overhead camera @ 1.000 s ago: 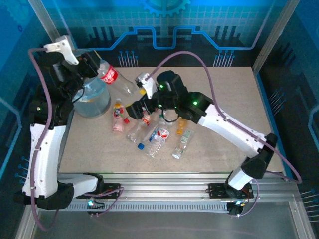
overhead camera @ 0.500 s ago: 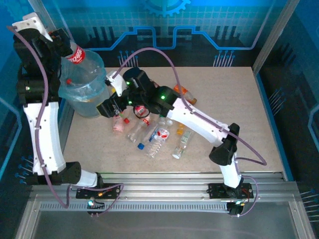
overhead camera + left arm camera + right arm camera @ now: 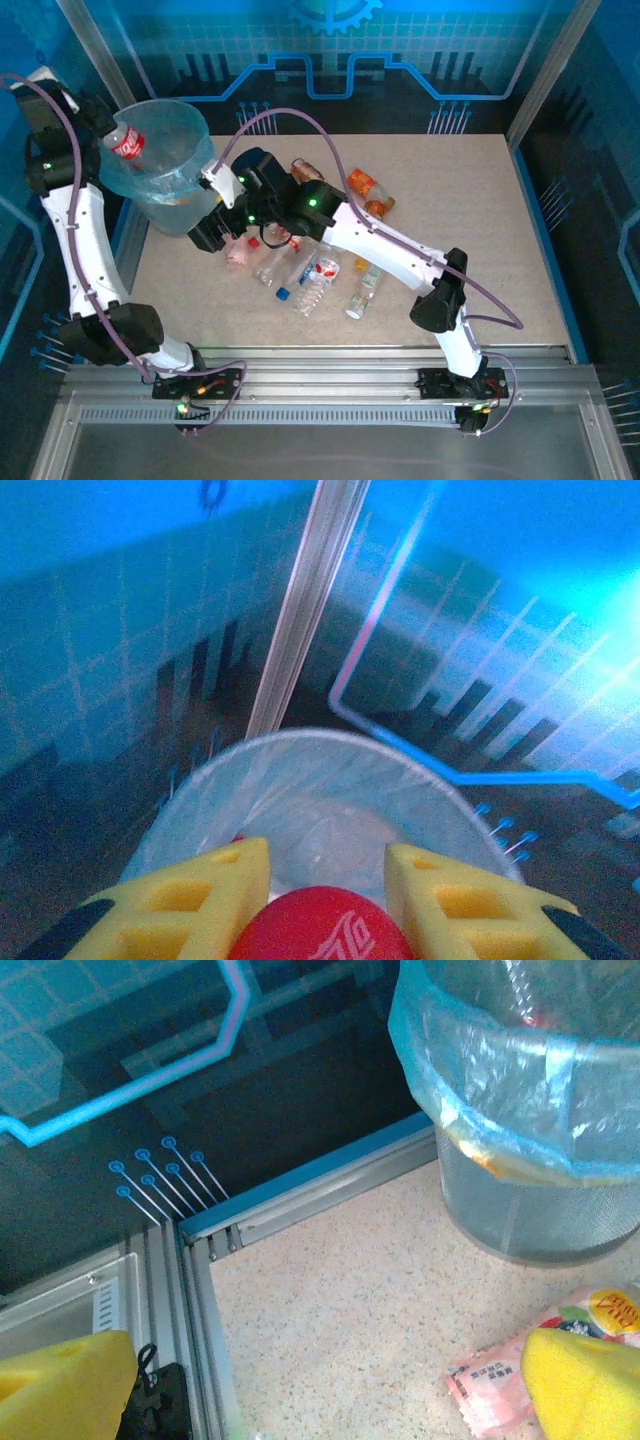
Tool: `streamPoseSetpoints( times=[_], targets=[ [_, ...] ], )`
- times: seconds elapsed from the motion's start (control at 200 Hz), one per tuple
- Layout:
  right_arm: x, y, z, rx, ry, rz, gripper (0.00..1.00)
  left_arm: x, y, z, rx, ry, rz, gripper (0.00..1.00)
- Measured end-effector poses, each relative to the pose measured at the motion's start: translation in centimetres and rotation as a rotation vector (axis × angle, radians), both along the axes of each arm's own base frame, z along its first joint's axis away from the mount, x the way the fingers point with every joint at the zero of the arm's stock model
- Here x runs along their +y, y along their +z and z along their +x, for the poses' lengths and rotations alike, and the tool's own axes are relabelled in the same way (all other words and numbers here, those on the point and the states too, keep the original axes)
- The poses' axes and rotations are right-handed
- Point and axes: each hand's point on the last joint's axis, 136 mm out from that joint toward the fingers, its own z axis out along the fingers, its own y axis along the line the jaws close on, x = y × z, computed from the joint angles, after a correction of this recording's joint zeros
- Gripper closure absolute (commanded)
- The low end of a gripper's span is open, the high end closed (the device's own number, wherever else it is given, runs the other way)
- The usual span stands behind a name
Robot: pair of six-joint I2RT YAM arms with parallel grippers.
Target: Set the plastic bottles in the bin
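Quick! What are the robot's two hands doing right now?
Left gripper: shut on a red-label bottle over the bin.
Right gripper: open, holding nothing.

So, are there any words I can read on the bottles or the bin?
No text reads fully.
Red-labelled clear plastic bottle: white curly letters, cut off, unreadable.
Yellow-and-pink labelled bottle: print too blurred.
Scattered plastic bottles: labels too small.
Round grey bin with blue-green bag: no writing visible.
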Motion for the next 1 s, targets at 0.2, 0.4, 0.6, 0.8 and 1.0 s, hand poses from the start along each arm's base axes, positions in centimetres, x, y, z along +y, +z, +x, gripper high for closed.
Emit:
streamPoseSetpoints(
  times=[0.2, 0.4, 0.6, 0.8, 1.0],
  targets=[
    [-0.2, -2.5, -0.1, 0.035, -0.004, -0.055, 0.0, 0.9, -5.7, 0.7, 0.08, -0.005, -0.053, 1.0],
    [-0.3, -3.6, -0.1, 0.051, -0.009, -0.074, 0.0, 0.9, -7.9, 1.4, 0.095, -0.03, -0.043, 0.99],
    [-0.3, -3.6, -0.1, 0.051, -0.009, -0.073, 0.0, 0.9, -8.6, 1.7, 0.103, -0.047, -0.015, 0.93],
    [-0.3, -3.6, -0.1, 0.051, -0.009, -0.074, 0.0, -0.7, -9.0, 2.9, 0.125, -0.114, 0.062, 0.85],
    [-0.3, -3.9, -0.1, 0.054, -0.008, -0.08, 0.0, -1.9, -11.2, 4.0, 0.174, -0.151, 0.098, 0.7]
  ],
)
